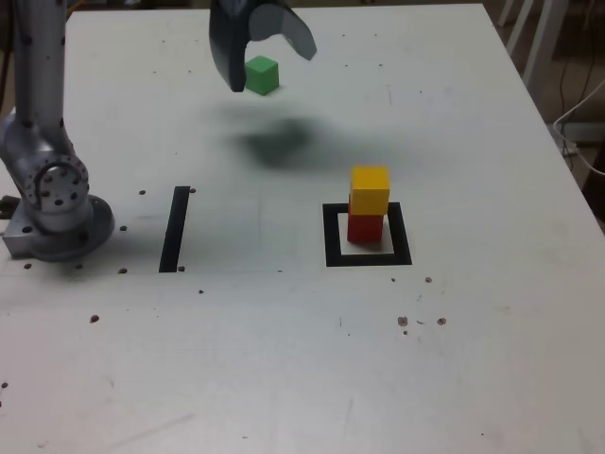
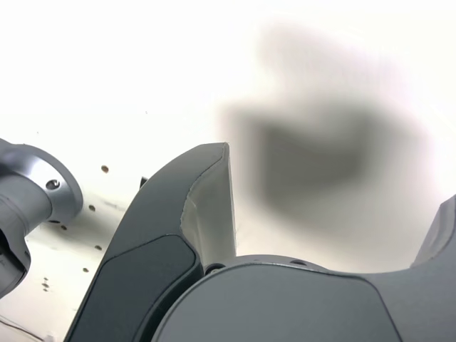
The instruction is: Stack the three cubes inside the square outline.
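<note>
With fingers spread and empty, the gripper (image 1: 269, 59) should drop squarely over the green cube (image 1: 262, 75) near the table's (image 1: 284, 378) far edge, then pinch its flat sides.

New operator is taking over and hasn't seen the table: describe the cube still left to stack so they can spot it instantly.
On the white table, look to the far side, well behind the black square outline holding the yellow cube on the red cube. The green cube appears between the open gripper's jaws. It is the only green cube and the only one unstacked.
</note>
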Controlling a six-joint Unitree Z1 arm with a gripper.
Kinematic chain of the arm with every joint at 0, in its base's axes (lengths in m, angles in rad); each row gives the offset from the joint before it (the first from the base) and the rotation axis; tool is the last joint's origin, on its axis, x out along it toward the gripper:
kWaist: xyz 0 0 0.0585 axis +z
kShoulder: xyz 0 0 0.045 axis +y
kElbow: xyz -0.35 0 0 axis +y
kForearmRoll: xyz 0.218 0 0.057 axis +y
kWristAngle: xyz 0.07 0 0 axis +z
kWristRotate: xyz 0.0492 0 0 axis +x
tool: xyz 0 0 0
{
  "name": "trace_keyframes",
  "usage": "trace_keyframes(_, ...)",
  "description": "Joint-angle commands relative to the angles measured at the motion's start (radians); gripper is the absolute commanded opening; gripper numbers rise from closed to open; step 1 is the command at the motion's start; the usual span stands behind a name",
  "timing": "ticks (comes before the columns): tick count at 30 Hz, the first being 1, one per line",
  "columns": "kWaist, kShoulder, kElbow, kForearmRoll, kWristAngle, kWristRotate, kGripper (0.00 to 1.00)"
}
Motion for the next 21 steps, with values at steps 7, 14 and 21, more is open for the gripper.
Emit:
trace_keyframes(7,0.119,0.095,-0.064,-0.007,0.001,0.029,1.0)
trace_keyframes(14,0.188,0.174,-0.153,0.0,0.002,0.054,0.99)
trace_keyframes(21,0.244,0.267,-0.257,0.03,-0.006,0.083,0.99)
